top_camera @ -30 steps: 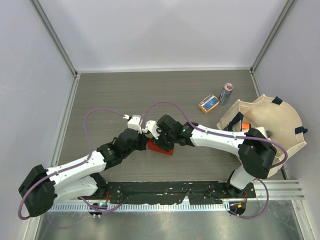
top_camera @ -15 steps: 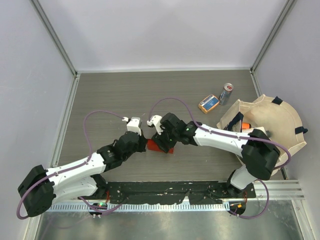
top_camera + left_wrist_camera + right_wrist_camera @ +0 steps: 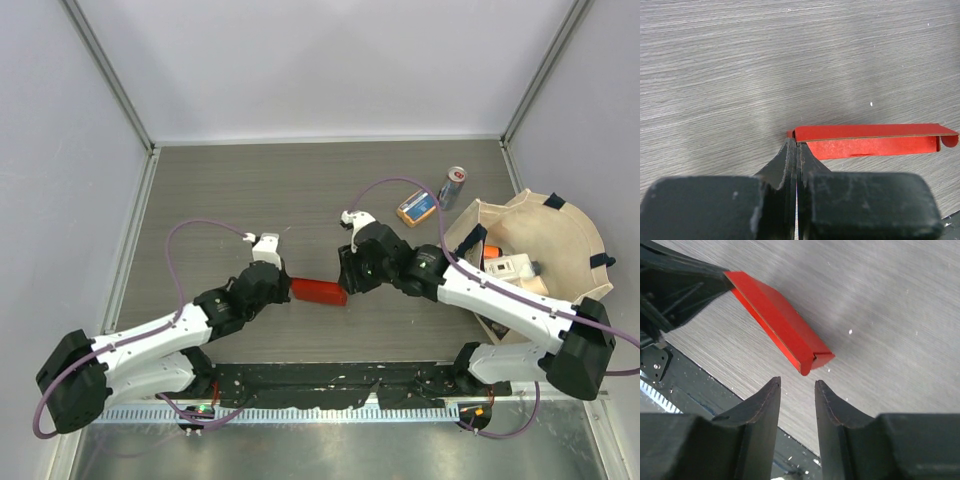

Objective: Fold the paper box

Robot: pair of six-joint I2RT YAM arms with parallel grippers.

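Note:
The paper box (image 3: 318, 292) is a bright red, flattened long rectangle at the near middle of the table. My left gripper (image 3: 283, 288) is shut, its fingertips pinching the box's left end (image 3: 789, 134); the box (image 3: 870, 132) stretches away to the right of the left gripper (image 3: 794, 145). My right gripper (image 3: 345, 272) hovers just past the box's right end, open and holding nothing. In the right wrist view the box (image 3: 780, 320) ends in a small tucked flap just ahead of the right gripper (image 3: 797, 382), without touching either finger.
An orange-and-blue packet (image 3: 417, 206) and a drink can (image 3: 452, 187) stand at the back right. A cream cloth bag (image 3: 545, 250) with items inside fills the right side. A black mounting rail (image 3: 350, 385) runs along the near edge.
My right gripper has let go of the box and drawn back to the right and up. The box now shows fully as a long red strip. My left gripper has stayed shut on its end.

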